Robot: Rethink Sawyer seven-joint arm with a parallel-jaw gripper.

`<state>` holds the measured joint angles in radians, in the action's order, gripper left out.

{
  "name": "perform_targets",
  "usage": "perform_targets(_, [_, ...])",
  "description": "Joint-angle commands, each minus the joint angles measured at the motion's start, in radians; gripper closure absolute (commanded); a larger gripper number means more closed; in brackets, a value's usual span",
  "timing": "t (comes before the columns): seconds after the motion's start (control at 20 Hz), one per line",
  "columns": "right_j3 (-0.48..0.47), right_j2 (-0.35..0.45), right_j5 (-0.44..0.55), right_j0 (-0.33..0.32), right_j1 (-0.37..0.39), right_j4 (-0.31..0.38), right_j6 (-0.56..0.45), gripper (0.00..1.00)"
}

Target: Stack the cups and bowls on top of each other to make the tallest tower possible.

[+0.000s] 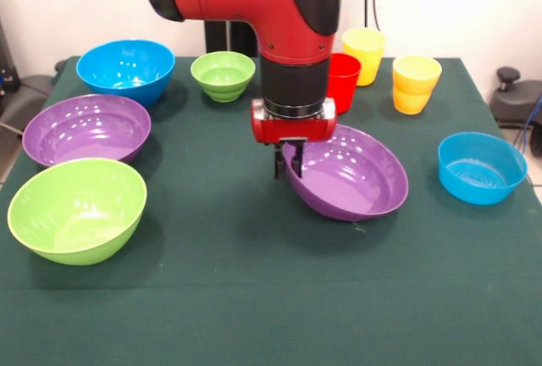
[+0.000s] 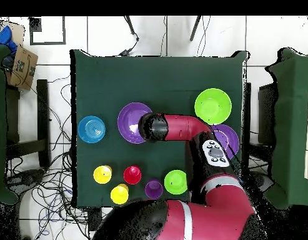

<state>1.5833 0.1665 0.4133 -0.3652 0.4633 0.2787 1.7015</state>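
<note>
The glossy purple plastic bowl (image 1: 351, 181), tilted up at the middle of the green surface (image 1: 254, 298), looks light, stiff and slippery, so the thin rim is the best hold; the gripper (image 1: 288, 163) has its jaws closed on that rim. From left to right I count one large lime green bowl (image 1: 78, 209), a second large purple bowl (image 1: 86, 129), one large blue bowl (image 1: 125, 68), one small green bowl (image 1: 223, 74), one red cup (image 1: 343, 80), two yellow cups (image 1: 364, 54) (a purple cup (image 2: 154, 188) shows only from above) and one small blue bowl (image 1: 481, 167).

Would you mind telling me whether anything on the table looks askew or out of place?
Yes: the purple bowl under the gripper sits tilted, its rim raised on the gripper's side where the fingers meet it. The other bowls and cups stand upright.
</note>
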Motion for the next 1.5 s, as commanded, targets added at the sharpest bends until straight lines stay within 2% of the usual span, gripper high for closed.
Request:
perform_targets(0.05, [0.023,0.073,0.009,-0.086,-0.015,0.163,-0.190,1.00])
perform_targets(0.35, [0.022,0.078,-0.013,-0.110,-0.046,0.241,-0.160,1.00])
perform_targets(0.65, [0.073,0.091,-0.024,-0.152,-0.030,0.291,-0.148,1.00])
perform_targets(0.75, [0.078,0.103,-0.032,-0.164,-0.045,0.298,-0.140,1.00])
perform_targets(1.0, [0.037,0.071,-0.123,-0.098,-0.117,0.316,-0.019,1.00])
perform_targets(1.25, [0.011,0.055,-0.162,-0.059,-0.160,0.298,0.022,1.00])
perform_targets(1.5, [0.004,0.033,-0.164,-0.040,-0.171,0.287,0.018,1.00])
